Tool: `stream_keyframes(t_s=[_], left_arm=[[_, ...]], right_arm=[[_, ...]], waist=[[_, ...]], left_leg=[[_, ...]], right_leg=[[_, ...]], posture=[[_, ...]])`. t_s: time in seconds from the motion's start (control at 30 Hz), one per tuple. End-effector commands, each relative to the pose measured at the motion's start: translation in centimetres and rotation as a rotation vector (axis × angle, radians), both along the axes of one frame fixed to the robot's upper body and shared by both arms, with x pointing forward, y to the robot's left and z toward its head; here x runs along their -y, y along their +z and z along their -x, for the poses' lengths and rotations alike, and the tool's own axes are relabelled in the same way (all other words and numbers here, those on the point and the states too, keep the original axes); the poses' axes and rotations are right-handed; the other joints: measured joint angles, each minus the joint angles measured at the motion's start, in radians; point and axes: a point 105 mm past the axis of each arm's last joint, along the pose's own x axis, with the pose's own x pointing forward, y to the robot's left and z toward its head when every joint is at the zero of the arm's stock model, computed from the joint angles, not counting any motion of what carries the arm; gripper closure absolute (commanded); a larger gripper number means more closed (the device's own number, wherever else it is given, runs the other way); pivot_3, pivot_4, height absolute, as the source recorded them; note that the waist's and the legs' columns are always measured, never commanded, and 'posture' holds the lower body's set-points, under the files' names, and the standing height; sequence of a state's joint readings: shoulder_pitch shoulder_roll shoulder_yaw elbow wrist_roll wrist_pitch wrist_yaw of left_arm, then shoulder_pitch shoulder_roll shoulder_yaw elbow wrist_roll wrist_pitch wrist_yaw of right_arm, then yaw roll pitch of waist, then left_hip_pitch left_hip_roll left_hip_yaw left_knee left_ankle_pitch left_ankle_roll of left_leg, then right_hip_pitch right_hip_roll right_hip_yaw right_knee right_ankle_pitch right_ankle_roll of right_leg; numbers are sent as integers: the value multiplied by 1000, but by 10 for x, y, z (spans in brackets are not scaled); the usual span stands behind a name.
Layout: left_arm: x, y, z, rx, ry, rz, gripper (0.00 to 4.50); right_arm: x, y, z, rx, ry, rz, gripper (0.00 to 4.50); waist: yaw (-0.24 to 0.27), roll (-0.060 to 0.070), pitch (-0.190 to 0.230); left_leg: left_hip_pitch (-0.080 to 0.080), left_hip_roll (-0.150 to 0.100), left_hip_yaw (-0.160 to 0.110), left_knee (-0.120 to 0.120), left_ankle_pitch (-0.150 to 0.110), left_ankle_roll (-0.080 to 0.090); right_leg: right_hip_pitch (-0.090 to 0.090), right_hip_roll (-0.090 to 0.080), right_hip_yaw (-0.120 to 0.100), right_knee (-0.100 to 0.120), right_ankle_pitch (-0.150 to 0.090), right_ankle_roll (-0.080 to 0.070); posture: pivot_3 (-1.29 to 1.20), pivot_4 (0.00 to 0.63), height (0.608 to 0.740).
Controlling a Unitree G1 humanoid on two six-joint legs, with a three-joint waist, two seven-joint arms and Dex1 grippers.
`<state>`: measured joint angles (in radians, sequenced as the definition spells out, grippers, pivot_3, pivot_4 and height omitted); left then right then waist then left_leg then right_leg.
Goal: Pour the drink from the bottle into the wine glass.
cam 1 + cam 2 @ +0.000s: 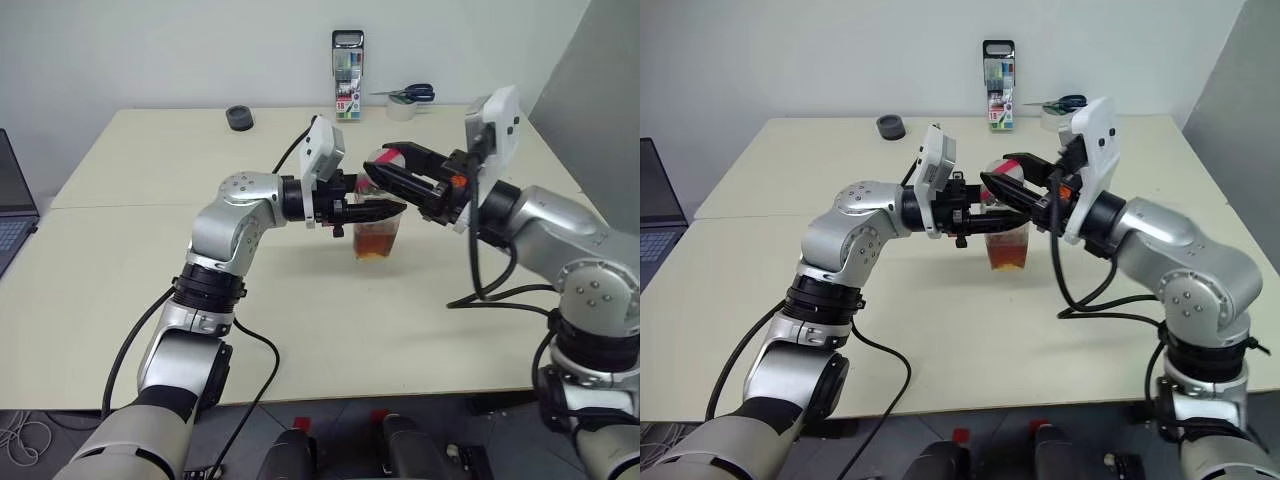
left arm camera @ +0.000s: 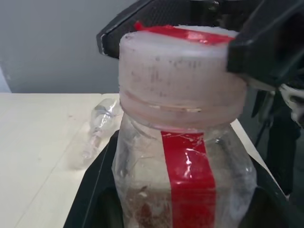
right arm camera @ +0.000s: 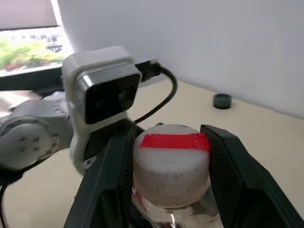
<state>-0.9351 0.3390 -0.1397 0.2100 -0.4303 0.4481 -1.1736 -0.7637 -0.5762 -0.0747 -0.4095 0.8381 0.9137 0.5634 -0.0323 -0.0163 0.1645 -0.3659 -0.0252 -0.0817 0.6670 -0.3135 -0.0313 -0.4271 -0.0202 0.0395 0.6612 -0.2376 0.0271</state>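
- the bottle (image 1: 377,236) is held upright above the counter (image 1: 120,250), its lower part holding the amber drink (image 1: 1007,253).
- the left end effector (image 1: 372,210) is clamped on the bottle's body, probably to steady it while the cap comes off.
- the right end effector (image 3: 172,159) straddles the cap (image 3: 171,164), fingers partly open on either side; contact isn't clear.
- the cap is still on, so pouring can't begin.
- the wine glass (image 2: 97,124) lies on its side on the counter.
- well behind the bottle: a marker case (image 1: 347,62), scissors (image 1: 410,94) and a small dark ring (image 1: 239,118).
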Motion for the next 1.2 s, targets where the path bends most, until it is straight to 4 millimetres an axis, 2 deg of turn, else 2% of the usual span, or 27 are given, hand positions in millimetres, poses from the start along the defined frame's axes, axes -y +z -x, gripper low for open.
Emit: stream_keyframes(t_s=[0.03,0.17,0.27,0.43,0.57,0.67,0.87,1.2], left_arm=[[1,21,2,57,-19,34,2604],[5,22,5,58,-39,32,2604],[6,22,5,56,-41,33,2604],[5,20,5,50,-33,42,2604],[3,17,5,42,-23,44,2604],[2,17,4,40,-19,45,2604],[4,16,1,43,-18,41,2604],[6,16,2,53,-23,36,2604]], right_arm=[[-5,-1,13,18,262,103,2663],[2,10,-18,29,262,125,2663],[9,14,-22,30,252,123,1668],[32,9,-8,-14,153,91,13],[37,0,16,-48,81,44,13],[28,3,21,-14,1,-11,13],[7,8,17,59,-135,-71,13],[7,9,-1,73,-231,-81,13]], waist=[[0,0,0],[-9,0,0],[-9,0,0],[8,0,0],[12,0,0],[3,0,0],[0,0,0],[1,0,0]], left_leg=[[1,0,1,0,0,0],[2,1,1,0,0,0],[2,2,0,0,0,0],[-1,1,-2,0,1,-2],[-2,0,-4,0,2,-3],[-1,1,-3,0,2,-3],[2,2,-2,0,2,-3],[1,0,-2,1,2,-3]], right_leg=[[1,0,0,0,0,0],[1,1,0,1,0,0],[1,1,0,1,0,0],[0,-2,0,-2,0,0],[0,-4,-1,-3,0,0],[0,-4,0,-2,0,0],[0,-2,1,2,0,0],[0,-1,1,1,0,0]], posture=[[0,150,740],[0,150,740],[0,150,740],[0,150,740],[0,150,740],[0,150,740],[0,150,740],[0,150,740]])
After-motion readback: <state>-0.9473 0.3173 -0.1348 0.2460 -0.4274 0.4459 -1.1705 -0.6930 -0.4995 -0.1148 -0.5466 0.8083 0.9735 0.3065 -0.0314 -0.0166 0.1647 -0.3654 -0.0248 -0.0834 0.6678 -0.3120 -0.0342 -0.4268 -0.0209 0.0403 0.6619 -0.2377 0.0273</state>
